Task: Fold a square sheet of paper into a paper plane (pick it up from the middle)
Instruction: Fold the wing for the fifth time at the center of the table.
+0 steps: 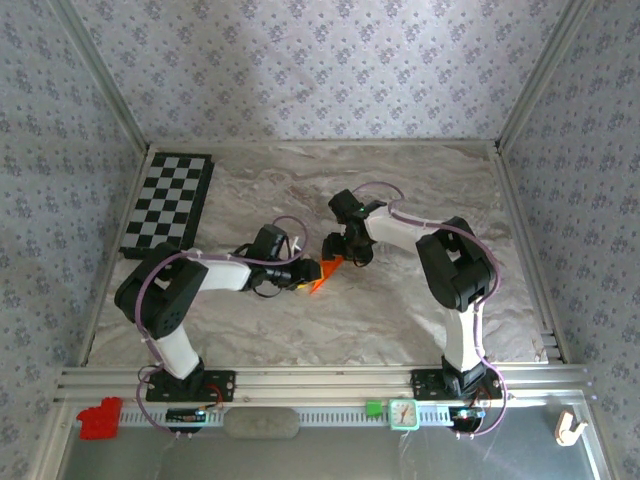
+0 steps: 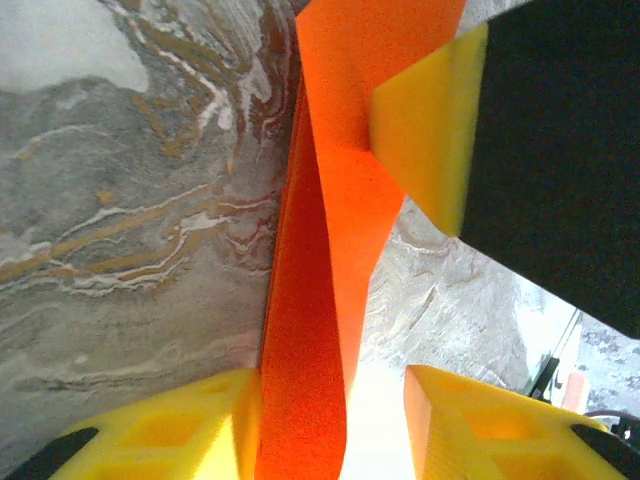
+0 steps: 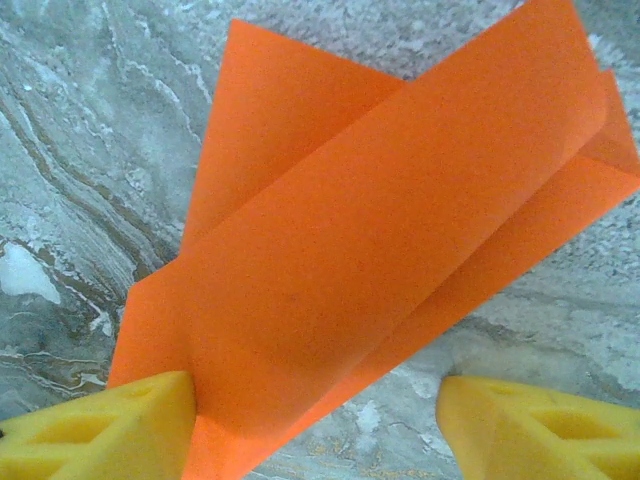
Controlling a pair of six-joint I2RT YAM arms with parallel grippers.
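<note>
Thin bright orange paper sheet [image 1: 322, 275] [image 2: 320, 300] [image 3: 380, 270], plain faces, folded into long overlapping flaps with sharp creases, not pressed flat, near the middle of the grey marbled tabletop [image 1: 400, 310]

Both arms bent inward; L fingers [image 2: 160, 432] parted, R fingers [image 3: 100, 432] wide.

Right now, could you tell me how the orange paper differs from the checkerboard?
The orange paper is plain; the checkerboard has black and white squares. The paper is folded into overlapping layers; the checkerboard lies flat. The paper is smaller and mid-table; the checkerboard sits at the far left corner.
</note>
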